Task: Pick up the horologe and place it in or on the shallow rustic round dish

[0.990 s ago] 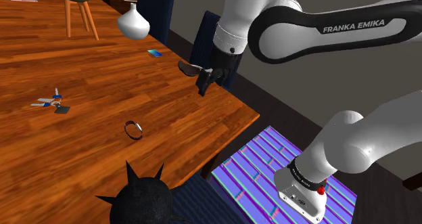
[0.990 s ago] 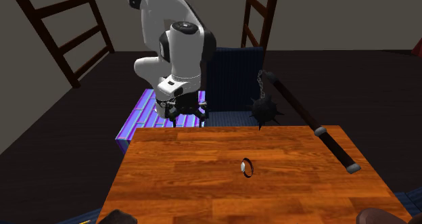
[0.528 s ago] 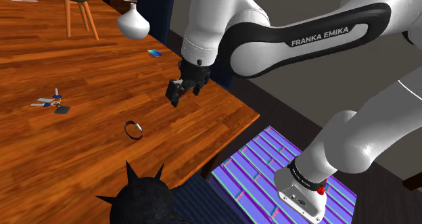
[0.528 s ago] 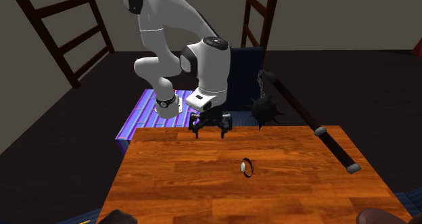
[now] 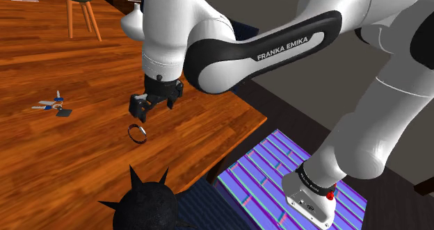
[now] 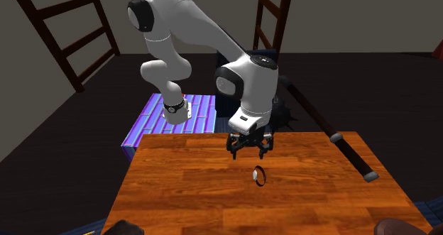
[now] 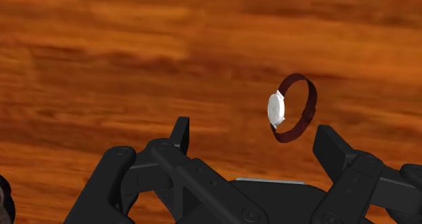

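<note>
Reddish wooden tabletop (image 7: 101,53) carries the wristwatch (image 7: 292,107), standing on edge: a dark maroon strap looped round, with a white round face. Just above it, the black gripper (image 7: 253,138) hovers, fingers wide apart, empty.

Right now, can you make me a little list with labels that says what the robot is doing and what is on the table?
table: brown wood
watch: white face, dark red strap curled in a loop, lying on the table
end effector: black, fingers open, hovers above the table close to the watch, not touching it
held: nothing
keys: on the table, well away from the watch
spiked ball: black, by the table's edge
</note>
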You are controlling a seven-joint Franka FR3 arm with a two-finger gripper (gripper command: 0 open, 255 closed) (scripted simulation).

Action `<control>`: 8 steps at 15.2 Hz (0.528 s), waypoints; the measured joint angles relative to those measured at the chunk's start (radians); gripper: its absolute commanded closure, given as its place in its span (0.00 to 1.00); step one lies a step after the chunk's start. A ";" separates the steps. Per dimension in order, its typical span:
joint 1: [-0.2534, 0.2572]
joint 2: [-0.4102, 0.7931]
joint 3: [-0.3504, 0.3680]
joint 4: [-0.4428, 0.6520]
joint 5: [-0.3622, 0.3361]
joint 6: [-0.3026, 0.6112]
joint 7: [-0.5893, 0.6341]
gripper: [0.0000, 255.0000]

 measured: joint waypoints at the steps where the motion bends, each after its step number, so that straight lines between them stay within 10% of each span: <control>1: 0.015 0.039 -0.001 0.025 -0.029 0.006 0.028 0.00; 8: 0.066 0.156 -0.017 0.099 -0.110 0.024 0.102 0.00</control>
